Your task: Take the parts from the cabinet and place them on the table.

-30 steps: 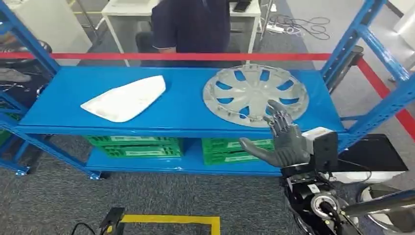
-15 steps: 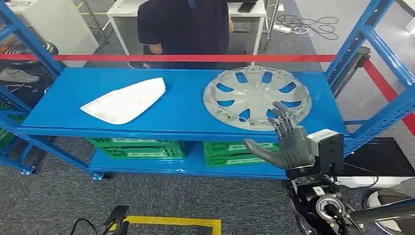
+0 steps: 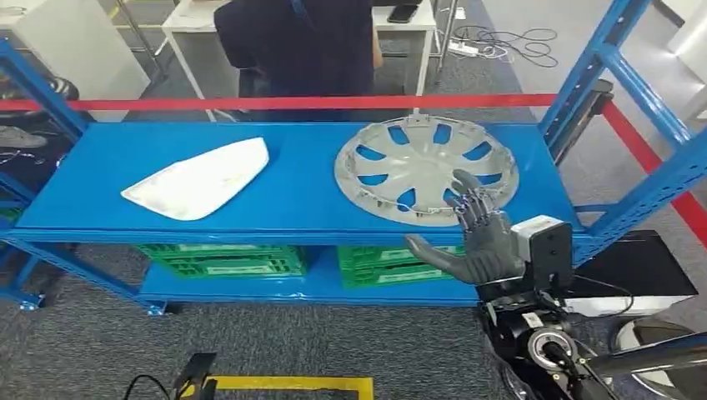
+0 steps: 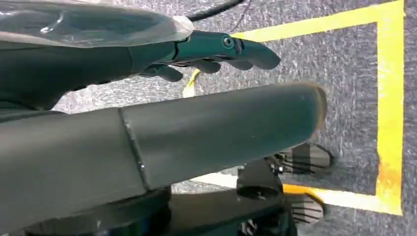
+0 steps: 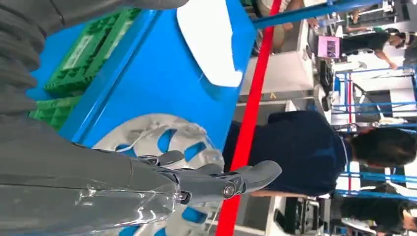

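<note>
So far nothing is off the shelf [image 3: 300, 196]: the hubcap [image 3: 425, 169] lies just beyond the empty, spread right hand [image 3: 475, 242], the white panel [image 3: 198, 178] farther off. The left hand [image 4: 216, 51] hangs empty over the floor.

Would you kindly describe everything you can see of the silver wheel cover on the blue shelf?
The wheel cover is a round, silver-grey disc, plastic by its look, with a ring of cut-out openings showing the blue shelf beneath. It lies flat on the shelf's right half, apart from the white panel. The right hand, fingers spread, is raised in front of its near edge; whether they touch it cannot be told.
</note>
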### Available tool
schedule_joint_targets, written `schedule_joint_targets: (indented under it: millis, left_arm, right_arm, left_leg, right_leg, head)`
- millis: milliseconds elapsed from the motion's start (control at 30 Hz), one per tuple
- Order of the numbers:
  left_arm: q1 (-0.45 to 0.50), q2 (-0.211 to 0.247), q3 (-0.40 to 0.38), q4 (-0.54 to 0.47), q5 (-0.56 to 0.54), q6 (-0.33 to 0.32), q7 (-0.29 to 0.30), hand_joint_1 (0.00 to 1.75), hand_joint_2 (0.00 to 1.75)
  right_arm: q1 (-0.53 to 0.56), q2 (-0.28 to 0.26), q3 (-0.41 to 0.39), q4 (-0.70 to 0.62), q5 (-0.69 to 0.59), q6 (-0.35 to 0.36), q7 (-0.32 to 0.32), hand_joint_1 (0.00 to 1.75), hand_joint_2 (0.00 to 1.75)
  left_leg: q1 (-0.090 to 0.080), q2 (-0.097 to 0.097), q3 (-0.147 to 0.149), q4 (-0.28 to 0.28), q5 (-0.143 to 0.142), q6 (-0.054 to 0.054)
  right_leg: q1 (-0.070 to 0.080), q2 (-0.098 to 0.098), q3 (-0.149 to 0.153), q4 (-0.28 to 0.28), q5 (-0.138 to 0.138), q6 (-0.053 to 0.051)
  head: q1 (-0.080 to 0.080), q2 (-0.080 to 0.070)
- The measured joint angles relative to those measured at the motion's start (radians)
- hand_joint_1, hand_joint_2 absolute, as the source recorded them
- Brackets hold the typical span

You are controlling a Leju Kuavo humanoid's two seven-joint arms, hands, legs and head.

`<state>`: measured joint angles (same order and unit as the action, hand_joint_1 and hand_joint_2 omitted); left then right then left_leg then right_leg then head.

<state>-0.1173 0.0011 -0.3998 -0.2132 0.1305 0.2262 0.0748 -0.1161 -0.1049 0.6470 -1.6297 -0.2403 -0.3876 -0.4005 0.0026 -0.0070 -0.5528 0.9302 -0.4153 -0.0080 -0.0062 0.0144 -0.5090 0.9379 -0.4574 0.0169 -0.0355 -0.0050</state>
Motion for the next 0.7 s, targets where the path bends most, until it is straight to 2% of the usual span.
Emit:
schedule_joint_targets:
  millis: [33, 67, 100, 167, 200, 233, 267, 333, 367, 400, 433, 467, 500, 533, 567, 600, 633, 667, 700]
  left_arm:
    - [0.0, -0.001, 0.0, 0.0, 0.0, 0.0, 0.0, 0.0, 0.0]
    - [0.0, -0.001, 0.0, 0.0, 0.0, 0.0, 0.0, 0.0, 0.0]
    - [-0.001, 0.0, 0.0, 0.0, 0.0, 0.0, 0.0, 0.0, 0.0]
    - [-0.001, 0.0, 0.0, 0.0, 0.0, 0.0, 0.0, 0.0, 0.0]
    - [0.0, -0.001, 0.0, 0.0, 0.0, 0.0, 0.0, 0.0, 0.0]
    - [0.001, -0.001, 0.0, 0.0, 0.0, 0.0, 0.0, 0.0, 0.0]
    - [0.002, -0.001, 0.0, 0.0, 0.0, 0.0, 0.0, 0.0, 0.0]
    - [0.001, -0.002, 0.0, 0.0, 0.0, 0.0, 0.0, 0.0, 0.0]
    - [0.001, -0.002, 0.0, 0.0, 0.0, 0.0, 0.0, 0.0, 0.0]
    - [0.0, -0.002, 0.0, 0.0, 0.0, 0.0, 0.0, 0.0, 0.0]
    - [0.0, -0.002, 0.0, 0.0, 0.0, 0.0, 0.0, 0.0, 0.0]
    - [0.0, -0.001, 0.0, 0.0, 0.0, 0.0, 0.0, 0.0, 0.0]
    - [0.001, -0.001, 0.0, 0.0, 0.0, 0.0, 0.0, 0.0, 0.0]
    - [0.0, 0.002, 0.0, 0.0, 0.0, 0.0, 0.0, 0.0, 0.0]
    - [0.0, 0.001, 0.0, 0.0, 0.0, 0.0, 0.0, 0.0, 0.0]
    - [-0.001, 0.001, 0.0, 0.0, 0.0, 0.0, 0.0, 0.0, 0.0]
    - [-0.002, 0.003, 0.0, 0.0, 0.0, 0.0, 0.0, 0.0, 0.0]
    - [-0.003, 0.002, 0.0, 0.0, 0.0, 0.0, 0.0, 0.0, 0.0]
    - [-0.002, 0.001, 0.0, 0.0, 0.0, 0.0, 0.0, 0.0, 0.0]
  right_arm:
    - [0.0, 0.0, -0.001, -0.001, 0.0, 0.0, 0.0, 0.0, 1.75]
    - [0.0, 0.0, -0.001, -0.001, 0.0, 0.0, 0.0, 0.0, 1.75]
    - [-0.002, 0.0, -0.001, -0.001, 0.0, 0.0, 0.0, 0.0, 1.75]
    - [0.002, 0.0, -0.001, 0.0, 0.0, 0.0, 0.0, 0.0, 1.75]
    - [0.003, 0.0, -0.001, 0.0, 0.0, 0.0, 0.0, 0.0, 1.75]
    - [0.003, 0.0, -0.001, 0.0, 0.0, 0.0, 0.0, 0.0, 1.75]
    - [0.004, 0.0, -0.001, 0.0, 0.0, 0.0, 0.0, 0.0, 1.75]
    - [0.003, 0.0, -0.001, 0.0, 0.0, 0.0, 0.0, 0.0, 1.75]
    - [0.002, 0.0, -0.001, 0.0, 0.0, 0.0, 0.0, 0.0, 1.75]
    - [0.002, 0.0, -0.001, 0.0, 0.0, 0.0, 0.001, 0.0, 1.75]
    - [0.001, 0.0, 0.0, 0.0, 0.0, 0.0, 0.0, 0.0, 1.75]
    - [0.003, 0.0, 0.0, 0.0, 0.0, 0.0, 0.0, 0.0, 1.75]
    - [0.004, 0.0, -0.001, 0.0, 0.0, -0.001, 0.001, 0.0, 1.75]
    - [0.003, 0.0, -0.001, 0.0, 0.0, -0.001, 0.0, 0.0, 1.75]
    - [0.002, 0.0, 0.0, 0.0, 0.0, 0.0, 0.001, 0.0, 1.75]
    - [0.001, 0.0, 0.0, -0.001, 0.0, 0.0, 0.0, 0.0, 1.75]
    - [0.001, 0.0, 0.0, -0.002, 0.0, 0.0, 0.0, 0.0, 1.75]
    - [0.004, 0.0, -0.001, -0.007, 0.0, 0.0, 0.0, 0.0, 1.75]
    - [0.002, 0.0, -0.002, -0.006, 0.0, 0.0, -0.002, 0.0, 1.75]
  left_leg:
    - [0.008, 0.001, 0.007, -0.012, 0.005, 0.008]
    - [0.009, 0.001, 0.011, -0.014, 0.005, 0.011]
    - [0.009, 0.002, 0.013, -0.014, 0.003, 0.017]
    - [0.008, 0.002, 0.014, -0.014, 0.001, 0.02]
    - [0.008, 0.002, 0.014, -0.013, -0.001, 0.02]
    - [0.009, 0.001, 0.016, -0.013, -0.002, 0.02]
    - [0.009, 0.0, 0.02, -0.013, -0.004, 0.019]
    - [0.011, -0.003, 0.032, -0.01, -0.012, 0.013]
    - [0.011, -0.003, 0.035, -0.008, -0.017, 0.007]
    - [0.004, -0.004, 0.034, -0.004, -0.02, 0.002]
    - [0.005, -0.004, 0.032, -0.004, -0.019, -0.001]
    - [0.0, -0.003, 0.031, 0.003, -0.023, 0.011]
    - [0.001, -0.002, 0.032, 0.001, -0.02, 0.015]
    - [0.0, -0.003, 0.03, 0.005, -0.023, 0.011]
    - [-0.002, -0.003, 0.03, 0.006, -0.02, 0.012]
    - [-0.008, -0.003, 0.031, -0.003, -0.015, 0.018]
    - [-0.009, -0.002, 0.041, -0.027, -0.007, 0.03]
    - [0.006, -0.001, 0.074, -0.087, 0.014, 0.039]
    - [0.01, 0.004, 0.093, -0.118, 0.026, 0.028]
  right_leg:
    - [0.004, 0.0, 0.0, 0.003, -0.006, 0.005]
    - [0.003, -0.003, -0.008, 0.033, -0.026, 0.009]
    - [0.001, -0.005, -0.044, 0.113, -0.073, 0.013]
    - [-0.003, -0.005, -0.129, 0.283, -0.146, 0.019]
    - [-0.003, -0.006, -0.163, 0.346, -0.161, 0.021]
    - [-0.004, -0.007, -0.172, 0.352, -0.148, 0.022]
    - [-0.004, -0.008, -0.155, 0.304, -0.109, 0.021]
    - [-0.004, -0.009, -0.06, 0.101, 0.002, 0.018]
    - [-0.004, -0.009, -0.023, 0.013, 0.024, 0.016]
    - [0.004, -0.008, -0.018, 0.01, 0.017, 0.01]
    - [0.001, -0.007, -0.021, 0.011, 0.019, 0.003]
    - [-0.002, -0.006, -0.021, 0.007, 0.022, 0.009]
    - [0.0, -0.004, -0.021, 0.007, 0.022, 0.008]
    - [-0.008, -0.002, -0.021, 0.003, 0.025, 0.012]
    - [-0.01, -0.002, -0.021, 0.002, 0.025, 0.015]
    - [-0.012, -0.002, -0.02, -0.002, 0.027, 0.016]
    - [-0.011, -0.001, -0.013, -0.017, 0.033, 0.018]
    - [-0.002, -0.002, -0.007, -0.026, 0.034, 0.014]
    - [-0.002, -0.005, -0.012, -0.005, 0.019, 0.018]
  head:
    - [0.0, 0.0]
    - [0.002, 0.0]
    - [0.011, 0.0]
    - [0.019, 0.0]
    - [0.02, 0.0]
    - [0.023, 0.0]
    - [0.025, 0.0]
    - [0.029, 0.0]
    - [0.031, 0.0]
    - [0.031, 0.0]
    - [0.031, 0.0]
    - [0.027, 0.0]
    - [0.025, 0.0]
    - [0.026, 0.0]
    - [0.027, 0.0]
    - [0.021, 0.0]
    - [0.013, 0.0]
    - [0.003, 0.0]
    - [0.008, 0.0]
